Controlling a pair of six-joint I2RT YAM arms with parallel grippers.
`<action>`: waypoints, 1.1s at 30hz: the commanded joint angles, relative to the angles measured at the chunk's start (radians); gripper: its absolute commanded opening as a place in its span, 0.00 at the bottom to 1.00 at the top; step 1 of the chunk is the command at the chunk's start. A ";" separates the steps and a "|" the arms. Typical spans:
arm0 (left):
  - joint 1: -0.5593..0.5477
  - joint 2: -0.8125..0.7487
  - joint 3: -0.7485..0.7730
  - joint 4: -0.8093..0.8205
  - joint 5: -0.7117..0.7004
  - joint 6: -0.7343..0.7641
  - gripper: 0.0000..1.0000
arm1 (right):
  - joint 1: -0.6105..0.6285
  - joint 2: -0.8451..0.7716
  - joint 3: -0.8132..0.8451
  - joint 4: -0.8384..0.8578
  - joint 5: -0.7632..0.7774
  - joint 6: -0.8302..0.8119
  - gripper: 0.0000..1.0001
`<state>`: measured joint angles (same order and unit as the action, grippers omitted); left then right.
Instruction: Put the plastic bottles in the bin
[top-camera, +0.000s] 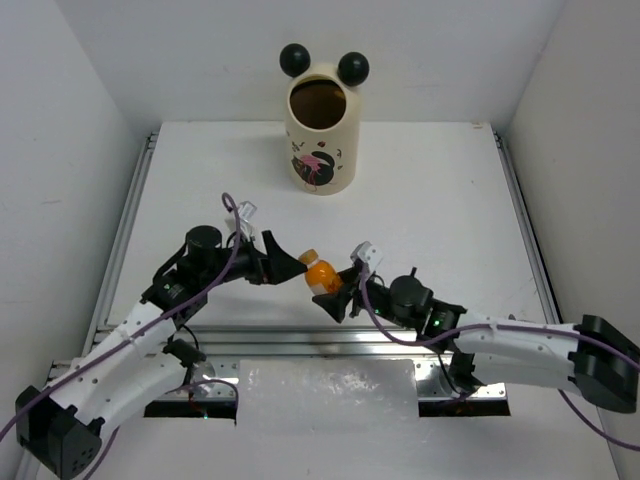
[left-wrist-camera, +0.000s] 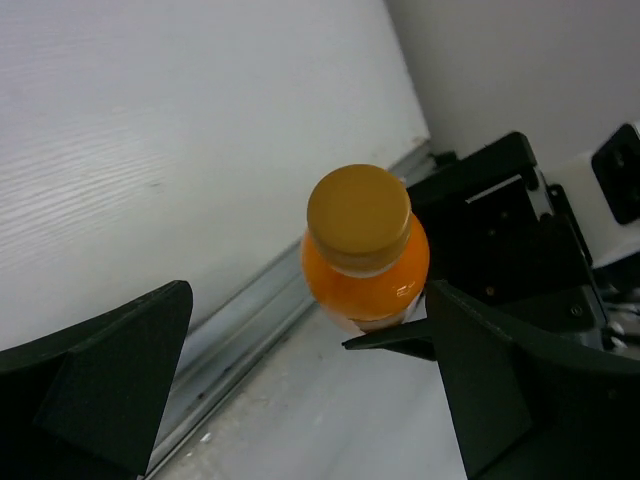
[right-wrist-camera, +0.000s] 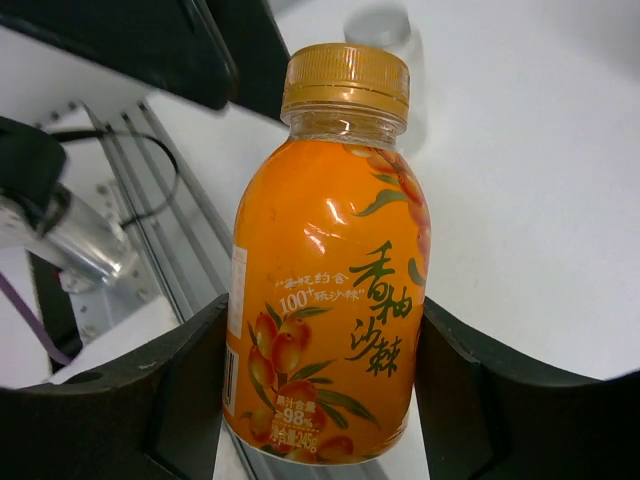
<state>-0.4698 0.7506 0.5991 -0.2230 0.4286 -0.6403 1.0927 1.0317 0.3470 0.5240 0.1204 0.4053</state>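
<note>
Clamping orange bottle (right-wrist-camera: 325, 270) between right fingers (right-wrist-camera: 150, 400) | left fingers (left-wrist-camera: 100, 380) spread

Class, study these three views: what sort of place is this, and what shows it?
Probably a robotics lab test cell, not a home: a white table boxed in by plain white panels, metal rails along its edges, and two robot arms mounted at its near edge.

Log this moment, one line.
right claw: shut on bottle | left claw: open, beside bottle | bin: upright, bottle not in it
</note>
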 joint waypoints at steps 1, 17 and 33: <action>-0.076 0.007 0.033 0.281 0.157 -0.067 1.00 | 0.003 -0.113 -0.029 0.134 -0.039 -0.121 0.22; -0.242 0.161 0.148 0.292 -0.100 -0.039 0.00 | 0.003 -0.272 -0.034 0.094 -0.068 -0.132 0.99; -0.093 0.685 0.873 0.111 -1.042 0.145 0.00 | 0.003 -0.627 -0.146 -0.565 0.285 0.072 0.99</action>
<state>-0.6376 1.3418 1.3544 -0.1455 -0.5026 -0.5537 1.0897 0.4519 0.1963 0.0425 0.3840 0.4324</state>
